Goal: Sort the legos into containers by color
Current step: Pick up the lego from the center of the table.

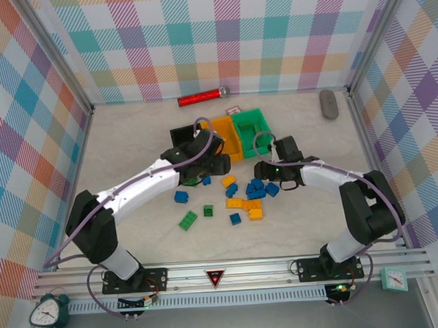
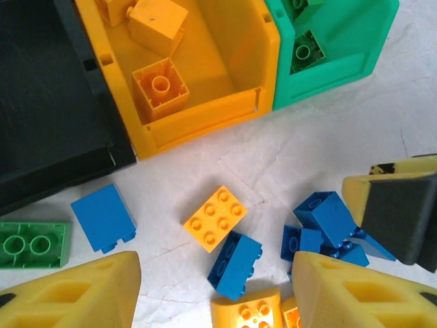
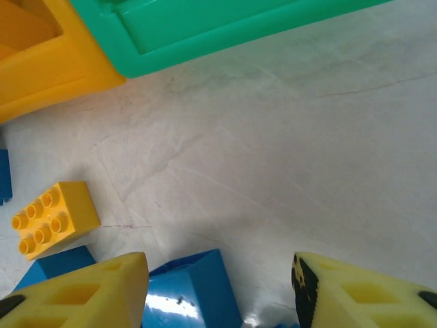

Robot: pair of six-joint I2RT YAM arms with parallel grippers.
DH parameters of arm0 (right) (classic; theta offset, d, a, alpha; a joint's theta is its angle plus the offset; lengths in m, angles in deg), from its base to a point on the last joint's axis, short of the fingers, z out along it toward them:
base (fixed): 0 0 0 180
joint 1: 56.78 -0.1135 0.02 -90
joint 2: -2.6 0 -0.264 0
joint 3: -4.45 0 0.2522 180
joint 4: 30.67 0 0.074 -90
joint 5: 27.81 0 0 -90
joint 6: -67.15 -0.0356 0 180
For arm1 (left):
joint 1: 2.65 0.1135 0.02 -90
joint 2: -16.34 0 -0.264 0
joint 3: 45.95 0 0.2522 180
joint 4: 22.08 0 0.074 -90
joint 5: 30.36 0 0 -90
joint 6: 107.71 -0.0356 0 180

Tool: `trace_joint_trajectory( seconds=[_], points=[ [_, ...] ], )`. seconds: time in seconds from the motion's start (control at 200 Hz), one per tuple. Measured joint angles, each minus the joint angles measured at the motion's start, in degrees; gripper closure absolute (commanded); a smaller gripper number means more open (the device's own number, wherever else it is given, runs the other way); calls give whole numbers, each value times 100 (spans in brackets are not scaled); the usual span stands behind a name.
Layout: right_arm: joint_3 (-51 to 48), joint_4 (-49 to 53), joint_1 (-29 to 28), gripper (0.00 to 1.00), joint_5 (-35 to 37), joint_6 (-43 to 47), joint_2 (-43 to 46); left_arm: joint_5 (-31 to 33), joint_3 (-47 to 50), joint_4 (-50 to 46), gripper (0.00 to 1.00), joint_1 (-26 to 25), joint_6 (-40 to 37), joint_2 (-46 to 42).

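The black bin (image 1: 182, 135), orange bin (image 1: 226, 136) and green bin (image 1: 251, 123) stand in a row mid-table. In the left wrist view the orange bin (image 2: 212, 75) holds orange bricks (image 2: 160, 85) and the green bin (image 2: 341, 41) holds green bricks (image 2: 307, 51). Blue, green and orange legos (image 1: 254, 195) lie loose in front of the bins. My left gripper (image 1: 213, 164) (image 2: 215, 294) hangs open above an orange brick (image 2: 215, 216) and a blue brick (image 2: 235, 263), holding nothing. My right gripper (image 1: 267, 172) (image 3: 222, 294) is open low over the blue pile, a blue brick (image 3: 184, 294) beside its left finger.
A red glittery cylinder (image 1: 201, 99) lies by the back wall. A grey oval object (image 1: 328, 103) sits at the back right. A green brick (image 1: 187, 221) and a blue brick (image 1: 182, 197) lie apart to the left of the pile. Plaid walls close in three sides.
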Motion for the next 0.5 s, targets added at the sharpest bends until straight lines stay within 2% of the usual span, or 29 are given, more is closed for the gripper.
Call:
trace_joint_trajectory(
  seconds=[0.26, 0.5],
  points=[
    [632, 527, -424, 43, 186, 168, -407, -4, 1025, 337, 40, -59, 116, -348],
    [686, 1027, -518, 44, 461, 173, -612, 149, 1410, 466, 41, -96, 260, -704]
  ],
)
